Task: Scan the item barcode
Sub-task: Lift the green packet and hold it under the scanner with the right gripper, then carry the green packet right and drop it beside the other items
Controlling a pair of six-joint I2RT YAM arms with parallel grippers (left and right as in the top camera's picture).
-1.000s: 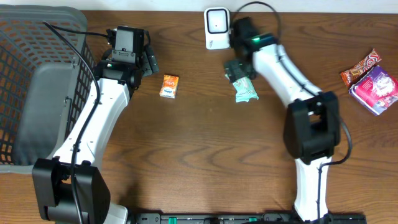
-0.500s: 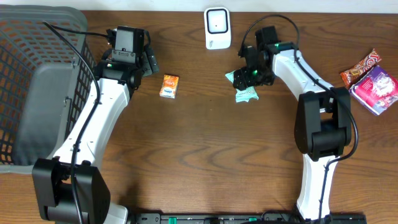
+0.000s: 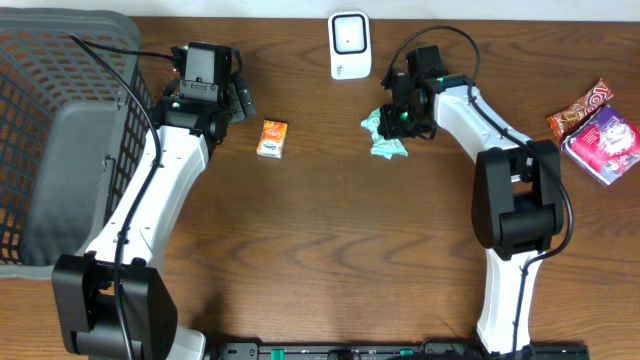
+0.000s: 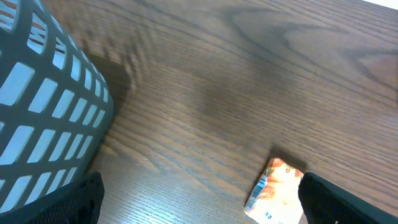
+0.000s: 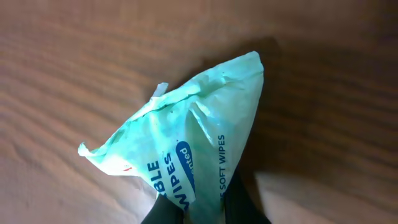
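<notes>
Overhead view: the right tool point(image 3: 402, 118) is closed on the green wipes packet point(image 3: 386, 138), upper centre of the frame, on or just above the tabletop point(image 3: 330, 240); which of the two cannot be told. The right wrist view confirms the grip: the dark fingertips point(image 5: 239, 202) pinch the packet's lower edge, and its crumpled body fans away toward the upper right of that frame, printed side showing. No barcode can be seen in either view.

The white scanner point(image 3: 350, 45) stands at the top edge, up and to the left of the packet and near it, with nothing between them. The right arm is clearly the nearer one. The left tool point(image 4: 199, 205) hangs wide open and empty in the upper left, beside the grey basket point(image 3: 60, 130), with the small orange box point(image 3: 271, 138) just below and right of it.

The coming move probably turns on carrying the packet up-left to the scanner's window and turning it so that the coded face meets the window. Pinched at one edge, the soft packet may droop or fold over its code
</notes>
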